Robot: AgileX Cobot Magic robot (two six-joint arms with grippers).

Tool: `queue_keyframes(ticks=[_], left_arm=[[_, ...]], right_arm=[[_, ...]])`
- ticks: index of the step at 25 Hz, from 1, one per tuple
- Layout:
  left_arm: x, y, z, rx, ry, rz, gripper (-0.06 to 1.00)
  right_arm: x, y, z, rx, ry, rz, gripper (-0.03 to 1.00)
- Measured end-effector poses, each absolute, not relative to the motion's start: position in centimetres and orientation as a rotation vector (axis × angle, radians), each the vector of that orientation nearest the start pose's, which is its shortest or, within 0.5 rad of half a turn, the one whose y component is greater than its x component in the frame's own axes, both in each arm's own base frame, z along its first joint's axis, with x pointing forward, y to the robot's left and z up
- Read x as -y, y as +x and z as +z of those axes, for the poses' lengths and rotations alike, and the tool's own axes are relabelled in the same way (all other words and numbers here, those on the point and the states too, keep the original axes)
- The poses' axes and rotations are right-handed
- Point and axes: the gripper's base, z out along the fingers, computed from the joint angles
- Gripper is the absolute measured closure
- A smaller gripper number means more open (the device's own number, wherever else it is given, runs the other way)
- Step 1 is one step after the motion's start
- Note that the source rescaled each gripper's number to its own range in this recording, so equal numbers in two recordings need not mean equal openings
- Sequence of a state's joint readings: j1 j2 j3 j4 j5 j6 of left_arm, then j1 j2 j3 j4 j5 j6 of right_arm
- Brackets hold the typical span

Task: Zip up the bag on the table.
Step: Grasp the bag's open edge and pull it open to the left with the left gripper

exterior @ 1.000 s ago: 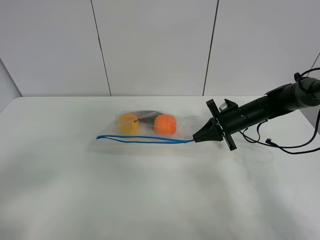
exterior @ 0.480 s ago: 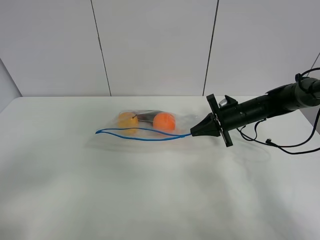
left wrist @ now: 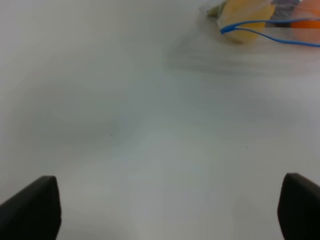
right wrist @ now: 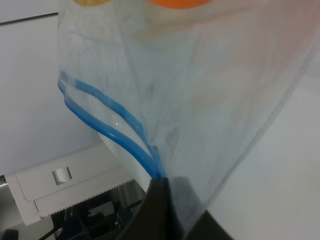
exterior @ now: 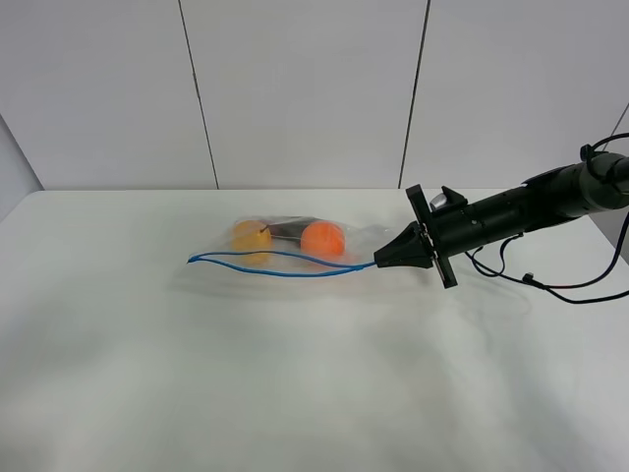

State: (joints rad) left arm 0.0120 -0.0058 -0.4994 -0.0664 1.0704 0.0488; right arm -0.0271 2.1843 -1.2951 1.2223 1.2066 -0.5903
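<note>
Your right gripper [exterior: 381, 262] is pinched fully closed on the right end of the bag [exterior: 366, 239], just where the blue zipper strip [exterior: 285, 270] ends. The bag lies on the table [exterior: 295, 393], near the middle and toward the far side. The strip runs left from the gripper in a loose wave.

In the right wrist view the strip [right wrist: 107, 117] shows as two separate blue lines that meet at the dark fingertips [right wrist: 161, 200], whose pads are hidden under the plastic.

An orange fruit [exterior: 322, 239] and a yellow fruit [exterior: 250, 237] sit inside. You cannot make out the dark shape between them.

Your left gripper [left wrist: 165, 210] stands wide open and holds nothing. Only its two finger ends [left wrist: 35, 205] show, cut off at the frame edge and well apart from the bag's left end [left wrist: 245, 22]
</note>
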Motion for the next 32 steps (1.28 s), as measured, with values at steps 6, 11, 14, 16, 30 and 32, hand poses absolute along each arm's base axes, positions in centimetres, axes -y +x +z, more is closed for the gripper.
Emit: queue_keyframes(ticks=[6,11,14,16,30,32], left_arm=[[0.6,-0.6,27.6,-2.047,0.041,-0.044,-0.06],[0.6,-0.6,27.6,-2.047,0.042,-0.047,-0.06],[0.5,-0.5,28.2,-2.031,0.043,-0.04,-0.06],[0.5,0.4,29.4,-2.033,0.053,-0.031,-0.06],[0.2,18.2,36.4,-2.053,0.903,0.408,-0.06],[0.2,20.4,35.3,-1.979,1.15,0.516,-0.06]], right_arm=[[-6.9,38.8,12.3,-2.728,0.261,1.63,0.97],[-7.0,39.0,12.5,-2.703,0.28,1.65,0.97],[-7.0,39.0,12.6,-2.689,0.28,1.657,0.97],[-7.0,39.0,12.6,-2.688,0.273,1.656,0.97],[-7.1,39.0,12.6,-2.683,0.256,1.654,0.97],[-7.1,39.0,12.6,-2.681,0.247,1.652,0.97]])
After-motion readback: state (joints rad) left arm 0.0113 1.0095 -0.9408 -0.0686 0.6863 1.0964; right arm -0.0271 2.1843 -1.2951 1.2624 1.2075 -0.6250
